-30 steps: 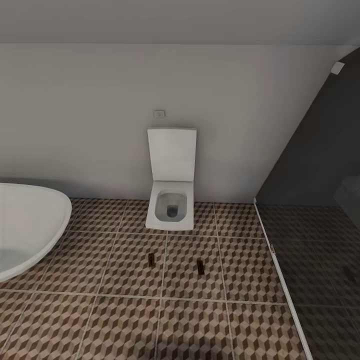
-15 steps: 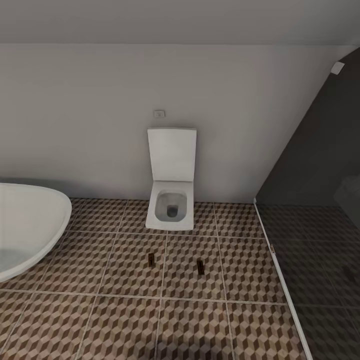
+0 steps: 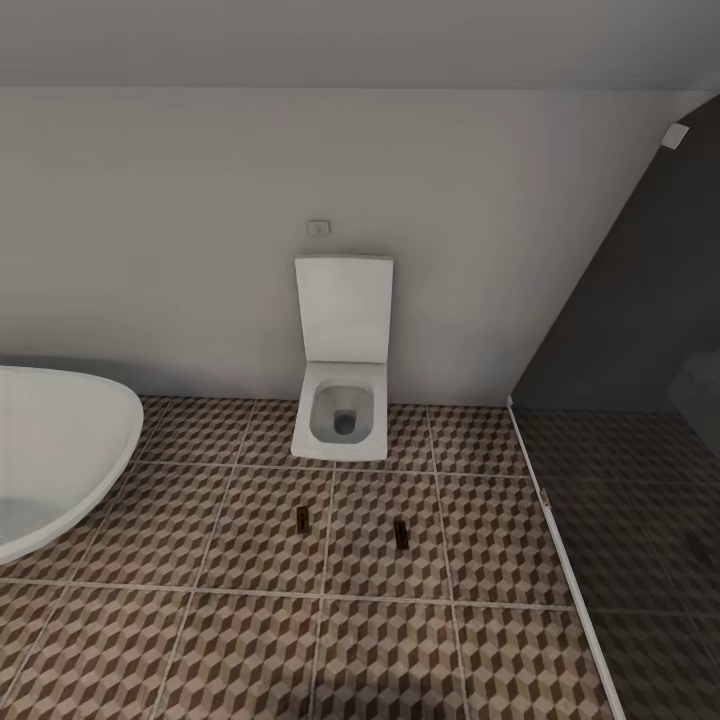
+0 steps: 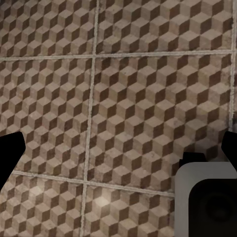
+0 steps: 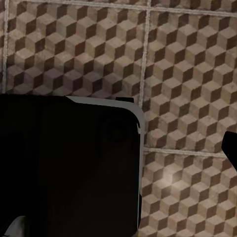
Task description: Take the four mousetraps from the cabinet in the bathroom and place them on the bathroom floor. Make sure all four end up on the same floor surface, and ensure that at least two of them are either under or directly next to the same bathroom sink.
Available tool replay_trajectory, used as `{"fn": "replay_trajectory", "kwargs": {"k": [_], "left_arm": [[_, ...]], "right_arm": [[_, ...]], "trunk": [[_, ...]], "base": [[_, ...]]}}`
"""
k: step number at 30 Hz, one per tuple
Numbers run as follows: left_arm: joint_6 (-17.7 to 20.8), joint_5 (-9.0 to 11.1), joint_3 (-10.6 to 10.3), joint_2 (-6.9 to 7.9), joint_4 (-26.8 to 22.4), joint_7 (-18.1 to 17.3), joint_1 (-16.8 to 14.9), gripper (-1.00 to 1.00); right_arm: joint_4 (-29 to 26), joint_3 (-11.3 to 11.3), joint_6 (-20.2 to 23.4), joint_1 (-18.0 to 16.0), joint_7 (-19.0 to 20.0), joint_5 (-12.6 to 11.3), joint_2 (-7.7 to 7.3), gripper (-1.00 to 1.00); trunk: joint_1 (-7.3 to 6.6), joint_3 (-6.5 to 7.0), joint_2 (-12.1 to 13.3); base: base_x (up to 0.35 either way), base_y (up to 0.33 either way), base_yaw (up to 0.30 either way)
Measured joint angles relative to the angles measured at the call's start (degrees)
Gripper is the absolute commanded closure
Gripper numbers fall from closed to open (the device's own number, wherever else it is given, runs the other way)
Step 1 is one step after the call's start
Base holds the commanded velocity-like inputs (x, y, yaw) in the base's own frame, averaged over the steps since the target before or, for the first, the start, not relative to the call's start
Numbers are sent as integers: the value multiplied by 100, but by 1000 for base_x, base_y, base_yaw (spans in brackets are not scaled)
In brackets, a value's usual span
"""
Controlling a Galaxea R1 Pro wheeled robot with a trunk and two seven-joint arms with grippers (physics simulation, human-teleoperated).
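Two small flat dark-and-tan mousetraps, one point(image 3: 302, 516) and the other point(image 3: 401, 533), lie apart on the bathroom floor point(image 3: 250, 620) of brown-and-beige cube-pattern tiles, in front of the white square toilet point(image 3: 342, 400). The white oval bathtub point(image 3: 50, 460) stands at the left. Left hand point(image 4: 118, 150): dark tips far apart over bare tiles. Right hand: I cannot tell its state.

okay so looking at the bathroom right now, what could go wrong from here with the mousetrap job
Two mousetraps lie on the bathroom floor in front of the toilet, with no sink beside them in view, so the sink condition may go unmet. They are small and dark against the busy cube pattern, so the base could roll over them. The bathtub rim at the left narrows turning room.
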Motion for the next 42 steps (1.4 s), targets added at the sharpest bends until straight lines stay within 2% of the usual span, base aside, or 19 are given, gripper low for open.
{"fn": "replay_trajectory", "kwargs": {"k": [42], "left_arm": [[0,0,0,1,0,0,0,-100]], "right_arm": [[0,2,0,0,0,0,0,-100]], "trunk": [[0,0,0]], "base": [[0,0,0]]}}
